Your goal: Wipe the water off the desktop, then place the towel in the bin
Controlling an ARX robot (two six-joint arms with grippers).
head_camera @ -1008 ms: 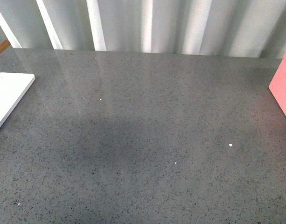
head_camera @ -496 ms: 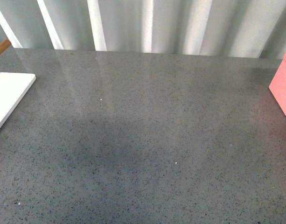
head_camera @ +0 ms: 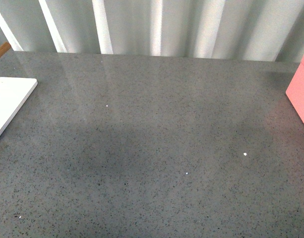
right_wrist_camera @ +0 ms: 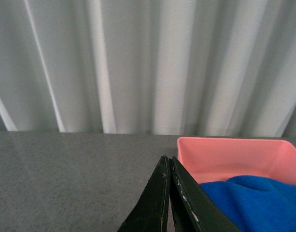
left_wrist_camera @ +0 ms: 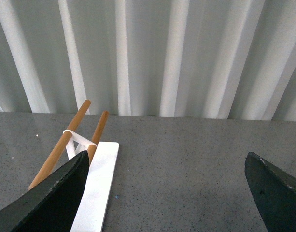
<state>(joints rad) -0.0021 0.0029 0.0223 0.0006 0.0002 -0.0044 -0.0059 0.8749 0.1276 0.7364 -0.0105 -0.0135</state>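
Observation:
The dark-grey speckled desktop [head_camera: 156,144] fills the front view; neither arm shows there. The blue fuzzy towel [right_wrist_camera: 256,200] lies inside the pink bin [right_wrist_camera: 234,150], seen in the right wrist view. My right gripper [right_wrist_camera: 169,164] is shut with nothing between its jaws, beside the bin's near corner and apart from the towel. My left gripper [left_wrist_camera: 167,169] is open and empty above bare desktop [left_wrist_camera: 176,164]. The pink bin's corner shows at the right edge of the front view [head_camera: 299,91].
A flat white slab [head_camera: 8,99] lies at the left edge; in the left wrist view it [left_wrist_camera: 97,188] carries a rack of two wooden rods [left_wrist_camera: 65,140]. A white corrugated wall [head_camera: 156,25] stands behind the desktop. A small white speck [head_camera: 245,154] sits right of centre.
The view is steady. The small white speck right of centre was absent half a second ago and shows again now, likely a glint.

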